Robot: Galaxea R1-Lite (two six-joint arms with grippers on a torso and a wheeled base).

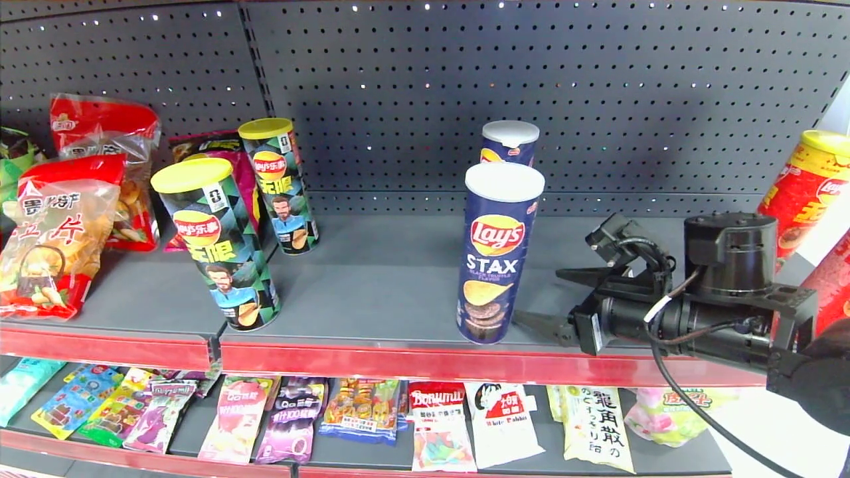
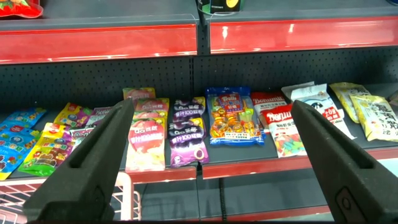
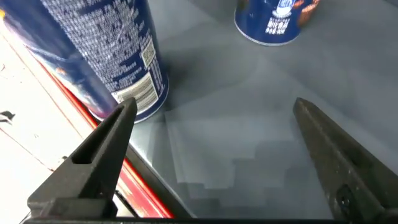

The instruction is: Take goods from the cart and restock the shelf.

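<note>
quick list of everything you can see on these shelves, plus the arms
blue chip cans: 2, blue with white lids, mid upper shelf, one behind the other
green-black chip cans: 2, yellow lids, left of the blue ones
red chip cans: 2, one yellow lid in view, far right of the upper shelf
red snack bags: 2, red and clear, left end of the upper shelf
dark snack bag: 1, magenta and black, behind the green-black cans
candy packets: many, mixed colours, in a row on the lower shelf
upper shelf: 1, grey, red front edge
right gripper: black, fingers open, beside the front blue can
left gripper: black, fingers open, facing the lower shelf
</note>
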